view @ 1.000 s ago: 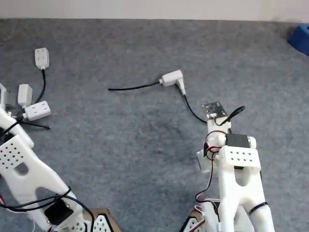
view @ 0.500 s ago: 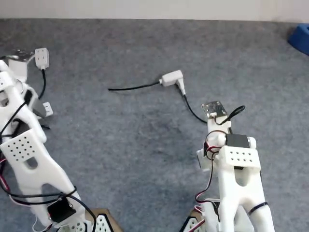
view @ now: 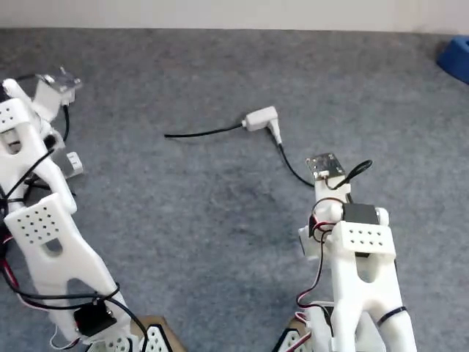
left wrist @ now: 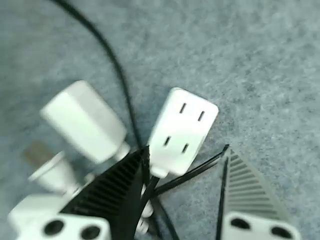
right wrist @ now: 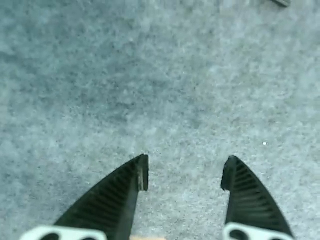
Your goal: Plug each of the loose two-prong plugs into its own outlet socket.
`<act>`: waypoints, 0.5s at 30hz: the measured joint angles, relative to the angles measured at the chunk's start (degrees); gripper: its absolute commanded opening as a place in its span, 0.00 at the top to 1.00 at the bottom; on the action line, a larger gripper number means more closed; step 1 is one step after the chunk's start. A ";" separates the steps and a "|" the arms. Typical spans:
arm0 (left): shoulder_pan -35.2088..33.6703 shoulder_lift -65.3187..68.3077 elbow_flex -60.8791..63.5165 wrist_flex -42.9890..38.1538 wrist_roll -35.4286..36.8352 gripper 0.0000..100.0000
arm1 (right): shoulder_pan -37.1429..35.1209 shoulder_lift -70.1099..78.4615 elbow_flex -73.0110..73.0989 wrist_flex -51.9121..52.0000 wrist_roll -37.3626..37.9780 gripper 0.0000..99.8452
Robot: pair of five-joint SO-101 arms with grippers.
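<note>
In the left wrist view my left gripper is open, low over a cluster of white pieces and black cords. A white outlet socket with two pairs of slots lies just ahead of the fingertips, its cord end between them. Beside it lie another white outlet socket, its slots out of view, and a small plug with a metal prong. From above, the left arm covers this cluster at the far left, with one white piece peeking out. My right gripper is open over bare carpet.
A white connector block sits mid-table with black cords running left and toward the right arm. A blue object lies at the far right edge. Grey carpet covers the table.
The left arm has moved right from the left edge over the far-left cluster and now covers the socket that lay there. The right arm has not moved.
</note>
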 measured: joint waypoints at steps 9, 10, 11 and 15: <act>-0.26 2.55 0.09 0.00 -7.03 0.81 | 0.00 0.00 0.00 0.00 0.00 0.76; -0.26 2.55 0.09 0.00 -7.21 0.84 | 0.00 0.00 0.00 0.00 0.00 0.76; -0.26 2.55 0.09 0.00 -7.30 0.86 | 0.00 0.00 0.00 0.00 0.00 0.76; -0.26 2.64 0.09 0.00 -7.74 0.84 | 0.00 0.00 0.00 0.00 0.00 0.76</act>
